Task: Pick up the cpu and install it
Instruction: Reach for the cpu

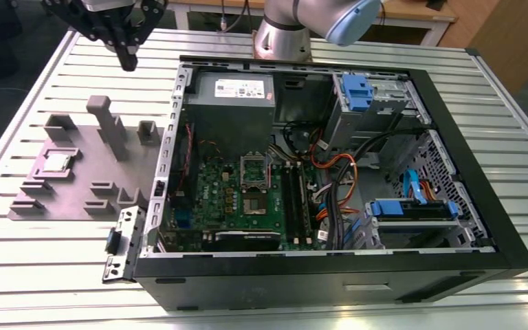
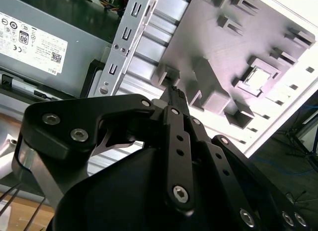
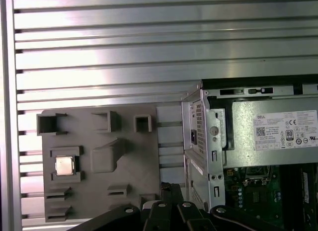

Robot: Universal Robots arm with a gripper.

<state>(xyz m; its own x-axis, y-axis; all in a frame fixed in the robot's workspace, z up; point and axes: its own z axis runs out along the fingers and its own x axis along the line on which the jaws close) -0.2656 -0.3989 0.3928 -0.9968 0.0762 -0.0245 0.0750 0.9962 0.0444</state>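
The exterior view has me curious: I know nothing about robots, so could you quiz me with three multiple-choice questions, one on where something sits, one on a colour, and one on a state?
1. Where is the cpu?
A. In a recess of the grey holder plate
B. In the motherboard's socket
C. On the floor

2. What colour are the plastic drive latches inside the computer case?
A. Yellow
B. Blue
C. Pink

3. What is the gripper holding?
A. The cpu
B. A cable
C. Nothing

Answers:
1 A: the cpu lies in the holder plate, on the exterior view's left of the computer case.
2 B: the drive latches are plainly blue.
3 C: the gripper hangs shut and empty above the table, apart from the cpu.
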